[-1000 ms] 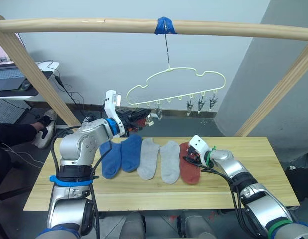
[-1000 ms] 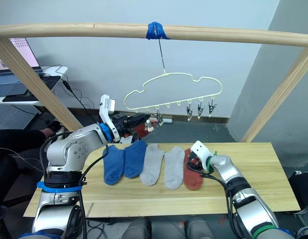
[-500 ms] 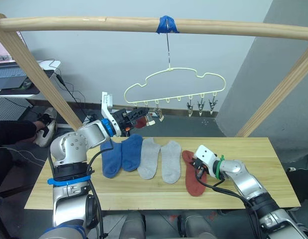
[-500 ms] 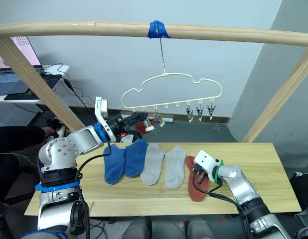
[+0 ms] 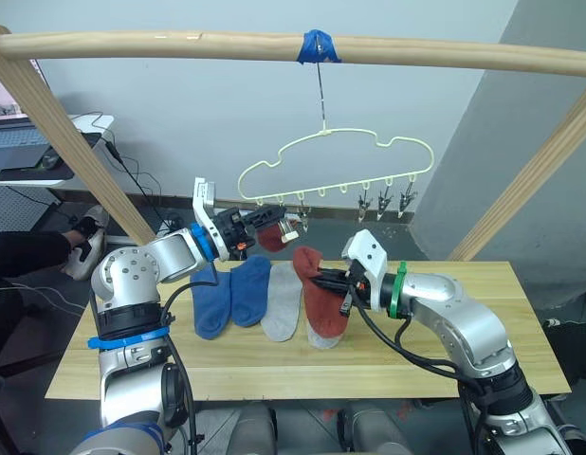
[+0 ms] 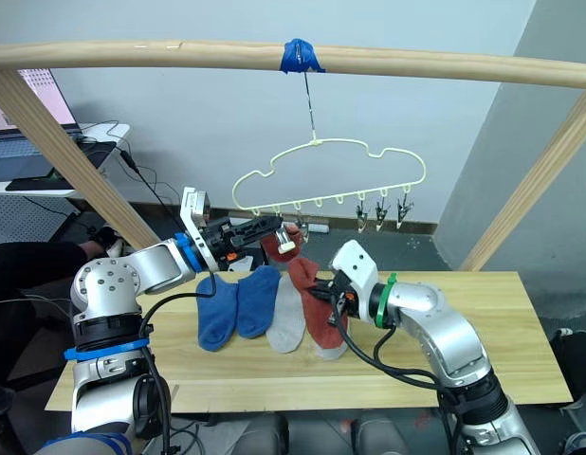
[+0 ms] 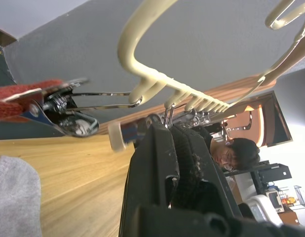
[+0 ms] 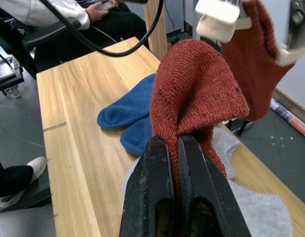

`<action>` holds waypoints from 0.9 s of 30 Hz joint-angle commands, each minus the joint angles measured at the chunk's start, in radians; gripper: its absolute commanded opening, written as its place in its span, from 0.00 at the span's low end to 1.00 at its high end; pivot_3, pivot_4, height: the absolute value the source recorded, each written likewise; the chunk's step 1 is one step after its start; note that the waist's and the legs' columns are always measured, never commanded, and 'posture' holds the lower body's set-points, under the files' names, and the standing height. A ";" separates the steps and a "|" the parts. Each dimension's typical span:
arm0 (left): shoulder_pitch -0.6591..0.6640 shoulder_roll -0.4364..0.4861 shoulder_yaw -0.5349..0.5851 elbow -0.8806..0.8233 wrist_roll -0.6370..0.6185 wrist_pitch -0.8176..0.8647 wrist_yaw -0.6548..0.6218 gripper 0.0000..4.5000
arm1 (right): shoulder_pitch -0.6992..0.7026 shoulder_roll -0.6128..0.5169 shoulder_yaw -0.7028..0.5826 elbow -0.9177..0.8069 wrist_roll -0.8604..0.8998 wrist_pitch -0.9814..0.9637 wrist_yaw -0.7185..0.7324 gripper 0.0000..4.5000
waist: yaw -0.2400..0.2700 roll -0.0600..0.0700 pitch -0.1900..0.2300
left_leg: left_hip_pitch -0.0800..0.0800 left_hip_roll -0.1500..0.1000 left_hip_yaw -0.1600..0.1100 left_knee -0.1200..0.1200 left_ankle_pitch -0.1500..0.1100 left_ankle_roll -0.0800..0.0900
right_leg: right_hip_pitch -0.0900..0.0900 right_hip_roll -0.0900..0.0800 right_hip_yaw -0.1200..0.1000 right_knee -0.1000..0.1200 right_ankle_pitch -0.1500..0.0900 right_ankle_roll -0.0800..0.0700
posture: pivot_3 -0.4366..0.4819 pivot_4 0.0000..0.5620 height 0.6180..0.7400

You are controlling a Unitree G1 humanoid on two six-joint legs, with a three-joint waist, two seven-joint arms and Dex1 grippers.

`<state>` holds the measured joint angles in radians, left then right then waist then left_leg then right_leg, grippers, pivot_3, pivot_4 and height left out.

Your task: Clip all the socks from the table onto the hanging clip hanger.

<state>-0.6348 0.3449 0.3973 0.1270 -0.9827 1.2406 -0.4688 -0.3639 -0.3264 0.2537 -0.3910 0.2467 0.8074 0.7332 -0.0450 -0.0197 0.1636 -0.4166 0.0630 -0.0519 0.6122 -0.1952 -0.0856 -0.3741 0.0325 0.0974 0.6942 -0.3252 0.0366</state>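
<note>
My right gripper (image 5: 331, 282) is shut on a rust red sock (image 5: 317, 296), held up above the table (image 5: 483, 284) just below the left end of the clip hanger (image 5: 331, 156). The sock drapes over the pinched fingers (image 8: 160, 163). A second red sock (image 5: 271, 237) hangs from a clip at that end. My left gripper (image 5: 263, 217) is raised to the hanger's left clips, shut on a clip (image 7: 167, 116) beside the one that holds the red sock (image 7: 24, 96). Two blue socks (image 5: 227, 296) and two grey socks (image 5: 283, 301) lie in a row on the table.
The hanger hangs from a wooden rail (image 5: 179, 45) wrapped in blue tape (image 5: 315, 47), with slanted wooden posts (image 5: 65, 142) on both sides. Three bare clips (image 5: 383, 201) hang at the hanger's right end. A desk with a laptop (image 5: 27, 142) and a seated person (image 5: 18, 256) are at the left.
My right gripper has lifted the red sock off the table and carried it up and to the left, toward the hanger. The left gripper stays at the hanger's left clips.
</note>
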 commanded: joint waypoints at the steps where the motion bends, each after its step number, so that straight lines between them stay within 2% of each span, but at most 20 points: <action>1: -0.002 -0.004 -0.006 -0.028 -0.019 0.000 0.001 0.00 | -0.030 0.008 -0.007 -0.015 0.017 -0.009 -0.024 0.02 | 0.000 0.000 0.000 | 0.000 0.000 0.000 0.000 0.000 0.000 | 0.000 0.000 0.000 -0.001 0.000 0.000 | 0.49 0.28 1.00; 15: 0.005 -0.008 0.007 -0.047 -0.032 -0.001 0.015 0.00 | -0.069 0.008 0.057 0.079 0.000 -0.068 -0.037 0.02 | 0.004 -0.001 0.001 | -0.002 0.000 0.000 -0.002 0.000 0.000 | 0.000 0.000 0.000 -0.006 0.000 0.000 | 0.51 0.29 1.00; 27: 0.031 0.005 -0.018 -0.070 -0.029 -0.008 0.005 0.00 | -0.139 0.048 0.024 0.106 0.028 -0.066 -0.057 0.02 | 0.006 -0.003 0.005 | -0.002 0.000 0.000 -0.003 0.000 0.000 | 0.000 0.000 0.000 -0.007 0.000 0.000 | 0.51 0.30 1.00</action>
<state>-0.6104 0.3338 0.3935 0.0838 -1.0046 1.2336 -0.4528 -0.4891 -0.2824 0.2961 -0.2664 0.2570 0.7514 0.6774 -0.0386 -0.0230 0.1682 -0.4184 0.0635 -0.0516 0.6093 -0.1954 -0.0857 -0.3741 0.0324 0.0973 0.6873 -0.3251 0.0364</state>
